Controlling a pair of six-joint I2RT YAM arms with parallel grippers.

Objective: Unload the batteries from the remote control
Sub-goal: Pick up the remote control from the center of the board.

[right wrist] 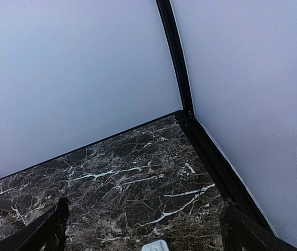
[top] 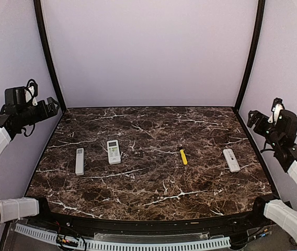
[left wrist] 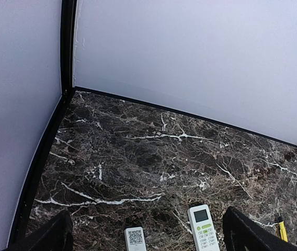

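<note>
Pale lilac walls w/ black corner posts around a dark brown marble table (top: 153,188), white veins. Both arms are up at the sides, well off the table. The left gripper (top: 53,106) is by the left wall and the right gripper (top: 253,119) by the right wall, both w/ jaws spread wide, nothing between them. Items lie roughly in a row across mid-table. The centre remote (top: 114,151) is the widest, display + buttons up, left of ctr. The left remote (top: 79,161) is slim, back up w/ a QR sticker (left wrist view), near the centre one on its left. The right remote (top: 231,160) is slim, angled, near the right edge. The yellow tool (top: 183,157) lies between the centre and right remotes, touching neither. Batteries: not in sight, can't tell which remote holds any.
</note>
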